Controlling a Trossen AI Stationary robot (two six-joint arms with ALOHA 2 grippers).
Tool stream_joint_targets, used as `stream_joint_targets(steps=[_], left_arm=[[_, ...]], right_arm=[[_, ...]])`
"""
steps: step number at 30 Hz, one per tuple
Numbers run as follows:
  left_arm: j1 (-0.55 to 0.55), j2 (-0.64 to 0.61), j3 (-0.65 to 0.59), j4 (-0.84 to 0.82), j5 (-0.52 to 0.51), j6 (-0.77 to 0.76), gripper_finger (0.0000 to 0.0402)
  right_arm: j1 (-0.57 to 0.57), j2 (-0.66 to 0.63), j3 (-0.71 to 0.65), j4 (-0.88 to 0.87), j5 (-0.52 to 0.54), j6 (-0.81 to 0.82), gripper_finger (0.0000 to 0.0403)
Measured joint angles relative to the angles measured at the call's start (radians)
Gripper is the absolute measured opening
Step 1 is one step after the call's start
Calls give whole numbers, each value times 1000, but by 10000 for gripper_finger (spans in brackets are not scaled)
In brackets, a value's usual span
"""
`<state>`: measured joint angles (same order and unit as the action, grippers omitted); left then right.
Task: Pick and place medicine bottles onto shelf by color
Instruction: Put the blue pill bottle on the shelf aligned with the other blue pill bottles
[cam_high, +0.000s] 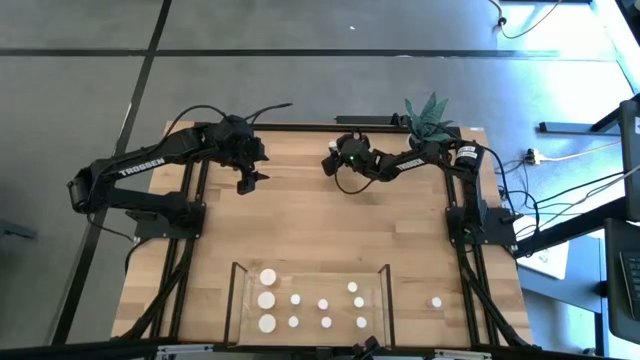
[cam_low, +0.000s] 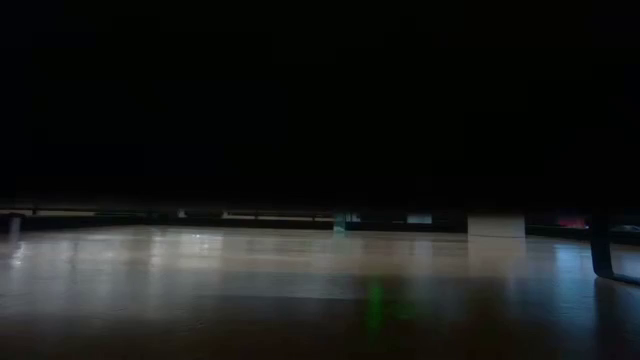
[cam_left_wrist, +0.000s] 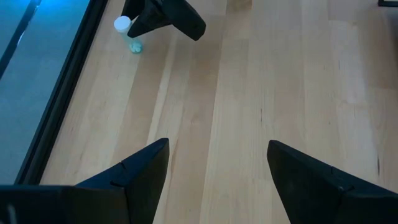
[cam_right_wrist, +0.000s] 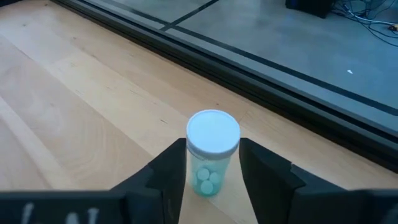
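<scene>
The right gripper (cam_right_wrist: 212, 171) straddled a small clear bottle with a white cap (cam_right_wrist: 212, 151), fingers just beside its body, not visibly clenched – probably light, rigid, slick; best gripped mid-body below the cap

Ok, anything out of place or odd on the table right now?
One bottle stands alone on the table outside the shelf. Another, the greenish bottle, sits at the far edge between the right gripper fingers. Nothing spilled.

Worktop (cam_right_wrist: 74, 99) of pale matt planked wood, bottle (cam_right_wrist: 211, 155) of clear glossy plastic, smooth white cap, end effector fingers (cam_left_wrist: 134, 177) matt black.
</scene>
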<state>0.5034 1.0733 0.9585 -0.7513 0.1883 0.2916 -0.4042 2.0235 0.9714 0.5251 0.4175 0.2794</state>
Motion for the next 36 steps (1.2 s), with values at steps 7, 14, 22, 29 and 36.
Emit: stream_joint_targets(steps=[7, 14, 22, 29, 36], left_arm=[[0, 0, 0, 0, 0, 0, 265], [0, 0, 0, 0, 0, 0, 265], [0, 0, 0, 0, 0, 0, 265], [0, 0, 0, 0, 0, 0, 265], [0, 0, 0, 0, 0, 0, 265]], right_arm=[[0, 0, 0, -10, -1, -23, 134], [4, 0, 0, -26, -29, -51, 120], [17, 0, 1, -26, -53, -56, 119], [54, -1, 1, -27, -57, -83, 119], [91, -2, 1, -26, -138, -79, 119]])
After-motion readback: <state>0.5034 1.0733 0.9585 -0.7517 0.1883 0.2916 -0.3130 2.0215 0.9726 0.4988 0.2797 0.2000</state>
